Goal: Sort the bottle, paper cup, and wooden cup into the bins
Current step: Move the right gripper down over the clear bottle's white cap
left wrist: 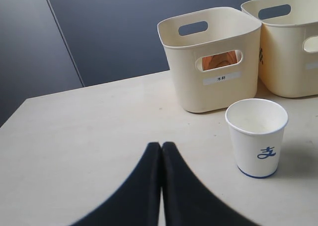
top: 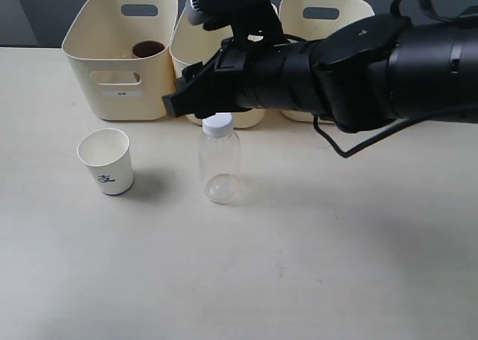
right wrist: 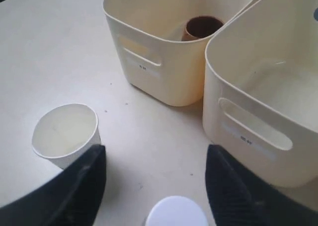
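Note:
The clear bottle [top: 219, 159] with a white cap [right wrist: 177, 212] stands upright on the table in front of the middle bin [top: 187, 52]. My right gripper [right wrist: 155, 154] hovers just above and behind the cap, open, nothing between its fingers [top: 173, 103]. The white paper cup [top: 106, 161] stands upright to the bottle's left, in front of the left bin [top: 119, 71]. The wooden cup [top: 148, 49] lies inside that left bin and shows through its handle cutout [left wrist: 218, 61]. My left gripper [left wrist: 161, 145] is shut and empty, well above the table a little short of the paper cup [left wrist: 257, 136].
A third cream bin [top: 325, 15] stands at the back right, partly hidden by my right arm [top: 358, 63]. The three bins form a row along the far side of the table. The middle bin [right wrist: 258, 112] looks empty in the right wrist view.

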### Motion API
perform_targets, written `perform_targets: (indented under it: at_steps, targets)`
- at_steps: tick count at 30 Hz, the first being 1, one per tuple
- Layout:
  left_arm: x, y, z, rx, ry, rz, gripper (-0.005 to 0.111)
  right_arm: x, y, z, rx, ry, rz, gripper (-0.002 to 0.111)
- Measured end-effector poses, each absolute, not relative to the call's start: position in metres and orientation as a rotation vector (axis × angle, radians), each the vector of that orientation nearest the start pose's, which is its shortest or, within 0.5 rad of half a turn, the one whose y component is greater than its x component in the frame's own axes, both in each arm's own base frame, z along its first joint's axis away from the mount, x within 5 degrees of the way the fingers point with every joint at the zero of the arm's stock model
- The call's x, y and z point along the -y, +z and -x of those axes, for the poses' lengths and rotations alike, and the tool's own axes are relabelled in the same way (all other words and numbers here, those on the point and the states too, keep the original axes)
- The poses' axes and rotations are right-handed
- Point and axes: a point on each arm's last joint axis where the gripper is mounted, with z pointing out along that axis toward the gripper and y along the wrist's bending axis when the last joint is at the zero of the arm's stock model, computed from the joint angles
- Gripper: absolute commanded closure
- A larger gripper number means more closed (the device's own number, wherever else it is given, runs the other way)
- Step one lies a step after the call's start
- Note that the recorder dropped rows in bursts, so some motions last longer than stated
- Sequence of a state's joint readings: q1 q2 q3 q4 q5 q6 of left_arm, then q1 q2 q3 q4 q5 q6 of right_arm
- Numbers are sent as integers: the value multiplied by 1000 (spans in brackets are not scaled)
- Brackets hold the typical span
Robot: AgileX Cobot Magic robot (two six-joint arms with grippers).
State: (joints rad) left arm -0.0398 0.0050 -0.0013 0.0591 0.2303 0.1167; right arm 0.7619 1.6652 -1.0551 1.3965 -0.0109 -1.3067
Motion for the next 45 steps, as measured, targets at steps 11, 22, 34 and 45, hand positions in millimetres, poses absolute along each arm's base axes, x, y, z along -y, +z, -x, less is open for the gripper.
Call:
perform_targets:
  at_steps: [11, 22, 34, 45]
  targets:
    - [1, 192, -56, -1710, 111, -174, 107, -259, 225, -278, -2069, 439, 692, 51]
    - [1, 192, -56, -1710, 111, -174, 107, -259, 225, -278, -2069, 435, 690, 51]
    - [1, 192, -56, -1710, 111, -174, 107, -261, 218, -279, -2087, 435, 701, 51]
    - [1, 192, -56, -1710, 111, -174, 107, -255, 206, -274, -2124, 411, 707, 51]
